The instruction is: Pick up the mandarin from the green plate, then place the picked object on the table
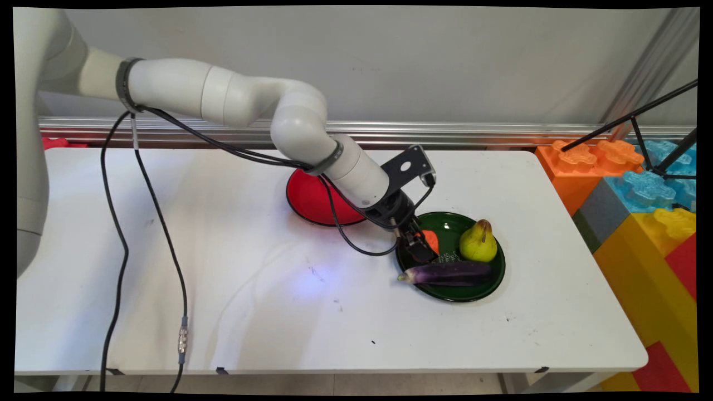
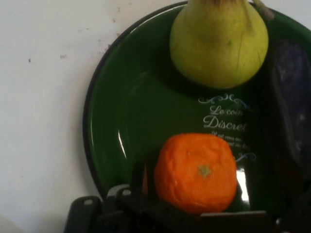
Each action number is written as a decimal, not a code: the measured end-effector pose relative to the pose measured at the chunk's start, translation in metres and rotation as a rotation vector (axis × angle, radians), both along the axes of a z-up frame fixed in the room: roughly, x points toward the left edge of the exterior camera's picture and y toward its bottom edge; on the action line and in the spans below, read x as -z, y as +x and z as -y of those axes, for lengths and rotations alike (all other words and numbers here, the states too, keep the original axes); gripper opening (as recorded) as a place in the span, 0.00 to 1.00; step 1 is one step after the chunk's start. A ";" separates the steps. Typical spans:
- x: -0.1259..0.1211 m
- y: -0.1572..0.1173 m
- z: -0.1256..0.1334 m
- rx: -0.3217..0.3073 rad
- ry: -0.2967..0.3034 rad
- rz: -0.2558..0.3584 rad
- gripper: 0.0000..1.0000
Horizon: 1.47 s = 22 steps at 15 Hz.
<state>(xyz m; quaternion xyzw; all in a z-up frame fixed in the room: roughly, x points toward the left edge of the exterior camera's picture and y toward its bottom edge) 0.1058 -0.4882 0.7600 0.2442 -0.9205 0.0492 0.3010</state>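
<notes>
— What is seen at the arm's tip?

— The black gripper is lowered into the green plate on the white table, right at an orange. In the hand view the orange is seen close against the linkage, but the gripper is open, so the orange is not clasped yet.

— And what else is carried by the plate?

— A yellow-green pear is stood upright on the far right part, near the orange but apart from it. A purple eggplant is laid along the near rim (its stem end pokes over the plate's left edge). White lettering is printed on the plate's floor. A red plate is seen just behind and to the left, partly covered by the arm.
</notes>
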 end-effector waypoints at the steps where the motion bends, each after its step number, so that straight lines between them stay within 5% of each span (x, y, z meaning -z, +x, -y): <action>1: 0.003 -0.001 0.001 0.004 -0.008 -0.003 1.00; 7: 0.009 -0.002 0.004 0.019 -0.034 -0.004 1.00; 8: 0.011 -0.002 0.003 0.030 -0.037 -0.001 0.00; 17: 0.010 -0.005 0.000 0.060 -0.055 0.011 0.00; 22: -0.017 -0.008 -0.004 0.052 -0.062 -0.009 0.00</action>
